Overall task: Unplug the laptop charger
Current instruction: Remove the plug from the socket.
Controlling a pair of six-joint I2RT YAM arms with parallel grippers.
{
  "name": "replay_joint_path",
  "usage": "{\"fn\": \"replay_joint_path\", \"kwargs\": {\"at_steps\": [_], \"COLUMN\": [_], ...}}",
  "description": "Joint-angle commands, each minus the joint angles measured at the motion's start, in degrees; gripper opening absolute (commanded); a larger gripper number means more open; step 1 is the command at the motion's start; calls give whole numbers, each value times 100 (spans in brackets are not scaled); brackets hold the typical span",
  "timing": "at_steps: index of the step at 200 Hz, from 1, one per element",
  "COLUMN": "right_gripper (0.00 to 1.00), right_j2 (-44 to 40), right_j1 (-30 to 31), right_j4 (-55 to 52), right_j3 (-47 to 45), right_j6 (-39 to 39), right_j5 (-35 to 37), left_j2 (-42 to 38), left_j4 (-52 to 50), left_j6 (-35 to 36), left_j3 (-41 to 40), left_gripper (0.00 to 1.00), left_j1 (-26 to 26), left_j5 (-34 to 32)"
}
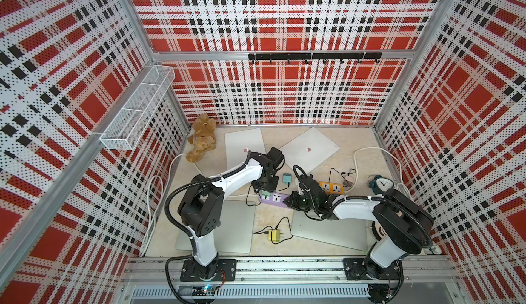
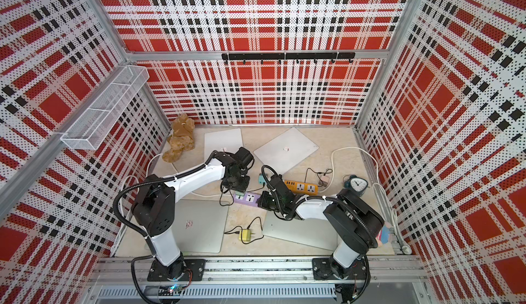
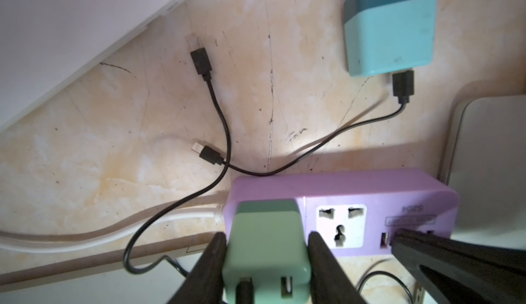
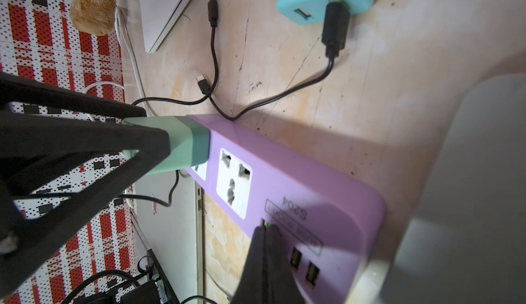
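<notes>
The laptop charger (image 3: 266, 245) is a mint-green cube with a black cable in its back. It stands at the end socket of a purple power strip (image 3: 370, 186) on the floor. My left gripper (image 3: 267, 238) is shut on the charger's two sides. In the right wrist view the charger (image 4: 185, 143) meets the strip (image 4: 299, 174), and its prongs are hidden. My right gripper (image 4: 266, 228) is shut, its tips pressed on the strip's top beside the USB ports. Both top views show the strip (image 1: 274, 198) (image 2: 247, 198) between the two arms.
A blue charger (image 3: 390, 32) with a black cable lies just beyond the strip, with two loose cable ends (image 3: 202, 60) nearby. Closed laptops (image 1: 310, 149) lie around. An orange strip (image 1: 331, 187), yellow charger (image 1: 274, 235), clock (image 1: 381, 184) and teddy (image 1: 202, 140) are also here.
</notes>
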Motion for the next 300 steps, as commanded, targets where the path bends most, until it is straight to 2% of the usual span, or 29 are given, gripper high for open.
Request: {"fn": "replay_joint_path", "kwargs": {"at_steps": [1, 71, 107, 152, 173, 211, 236, 300], "right_gripper": [0, 0, 0, 0, 0, 0, 0, 0], "right_j2": [83, 237, 247, 281, 281, 321, 325, 378], "right_j1": [101, 134, 133, 133, 133, 133, 133, 133], "right_j4": [-164, -419, -374, -350, -360, -326, -233, -264], "right_j3": [-129, -165, -247, -301, -301, -348, -455, -475], "right_j6": [153, 314, 369, 396, 395, 446, 521, 503], "right_j5": [19, 304, 305, 313, 322, 331, 322, 339], "left_j2": [-58, -73, -205, -219, -238, -58, 1, -244], "left_j4": [131, 218, 525, 548, 535, 342, 277, 391], "left_j6": [-51, -56, -49, -40, -82, -352, -396, -224], "left_j3": [-156, -229, -429, -390, -395, -187, -114, -126], "left_gripper": [35, 34, 33, 33, 32, 32, 31, 29], "left_j1": [52, 86, 305, 318, 316, 62, -14, 396], "left_j5": [46, 81, 613, 701, 596, -7, -98, 645]}}
